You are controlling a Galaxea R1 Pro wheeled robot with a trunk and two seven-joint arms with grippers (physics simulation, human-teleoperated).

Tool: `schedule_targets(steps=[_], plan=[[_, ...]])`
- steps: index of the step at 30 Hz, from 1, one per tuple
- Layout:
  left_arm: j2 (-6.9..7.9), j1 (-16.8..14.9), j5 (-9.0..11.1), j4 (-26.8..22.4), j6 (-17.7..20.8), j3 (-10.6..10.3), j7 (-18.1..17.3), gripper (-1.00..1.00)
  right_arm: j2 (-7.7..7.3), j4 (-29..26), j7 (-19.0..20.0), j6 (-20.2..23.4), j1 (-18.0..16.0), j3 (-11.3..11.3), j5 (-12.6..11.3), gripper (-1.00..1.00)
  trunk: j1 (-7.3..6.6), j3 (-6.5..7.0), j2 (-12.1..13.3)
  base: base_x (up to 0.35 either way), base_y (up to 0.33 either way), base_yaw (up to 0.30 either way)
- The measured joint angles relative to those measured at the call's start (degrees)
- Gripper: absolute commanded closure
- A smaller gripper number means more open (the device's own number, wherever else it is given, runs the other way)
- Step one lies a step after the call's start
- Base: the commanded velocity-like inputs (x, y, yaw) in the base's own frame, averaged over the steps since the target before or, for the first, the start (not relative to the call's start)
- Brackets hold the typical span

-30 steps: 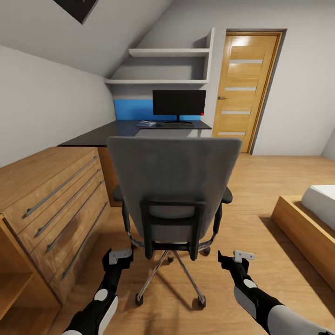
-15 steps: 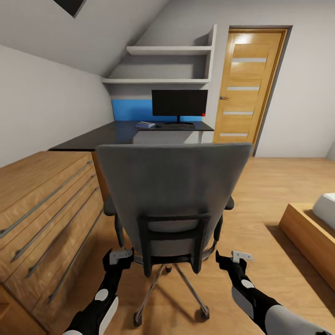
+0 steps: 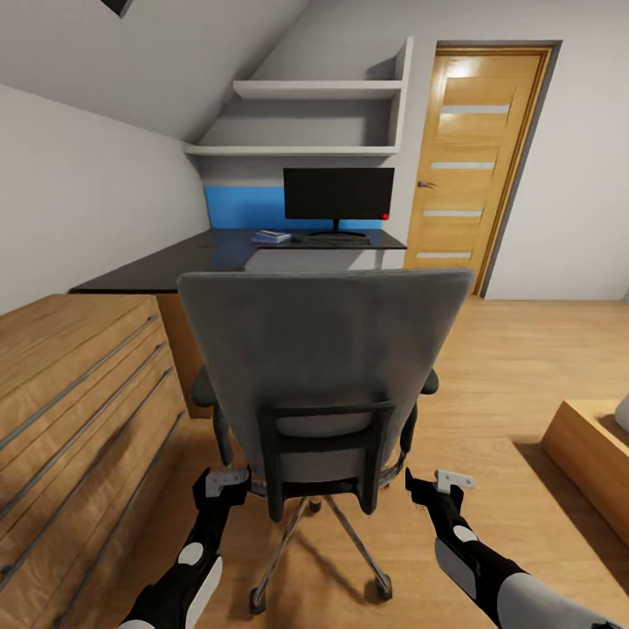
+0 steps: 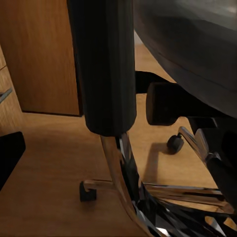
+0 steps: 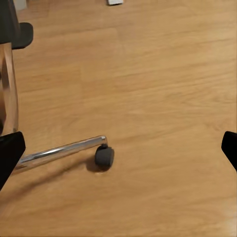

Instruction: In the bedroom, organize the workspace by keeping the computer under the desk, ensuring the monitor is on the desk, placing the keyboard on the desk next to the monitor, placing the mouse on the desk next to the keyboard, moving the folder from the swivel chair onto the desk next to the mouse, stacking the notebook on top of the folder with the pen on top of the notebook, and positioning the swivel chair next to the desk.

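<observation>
room: i'm looking at a bedroom with a sloped ceiling, a wooden floor [image 3: 524, 367] and a wooden door [image 3: 467, 166] at the far right.
dresser: a wooden chest of drawers [image 3: 70, 411] runs along my left side, up against the near end of the counter.
counter: the dark counter [image 3: 201, 258] sits under two wall shelves [image 3: 306, 118], beyond the chair.
swivel chair: the swivel chair [image 3: 319, 367] stands right in front of me with its grey back toward me, between my two arms and short of the counter; i can't see its seat top from here. in the left wrist view its dark armrest post [image 4: 106, 69] is very close, with the chrome base [image 4: 148, 192] below; in the right wrist view one chrome leg with a caster [image 5: 104, 157] rests on the floor.
bed: a wooden bed frame corner [image 3: 594, 463] shows at my right.
monitor: the monitor [image 3: 338, 194] stands upright on the counter's far end, screen dark.
keyboard: a dark, flat shape [image 3: 336, 237] lies at the monitor's foot; too small for me to be sure.
books: a small flat stack [image 3: 272, 236] lies on the counter just left of the monitor's stand; i can't tell what it is.
left pincer: the left pincer [image 3: 225, 483] hangs low beside the chair's left rear; spread wide, holding nothing.
right pincer: the right pincer [image 3: 434, 483] hangs low at the chair's right rear; its dark tips sit at opposite edges of the right wrist view, wide apart and empty.
</observation>
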Motion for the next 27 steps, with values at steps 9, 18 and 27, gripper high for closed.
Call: schedule_targets(steps=[9,18,27], plan=[[0.0,0.0,0.01,-0.02,-0.01,0.01,-0.01,-1.0,0.01,-0.11,0.04,-0.33,0.0,0.03,0.22,-1.0,0.0,0.36,0.0,0.322,0.0,-0.136],[0.0,0.01,0.07,0.01,-0.01,0.01,0.01,-1.0,0.0,-0.07,-0.01,-0.38,0.01,-0.02,-0.03,-1.0,0.0,0.41,0.0,0.322,0.0,-0.013],[0.0,0.01,-0.03,-0.02,0.0,-0.01,-0.01,-1.0,-0.06,-0.16,-0.01,-0.35,0.0,-0.02,0.06,-1.0,0.0,0.42,0.0,0.322,0.0,0.0]])
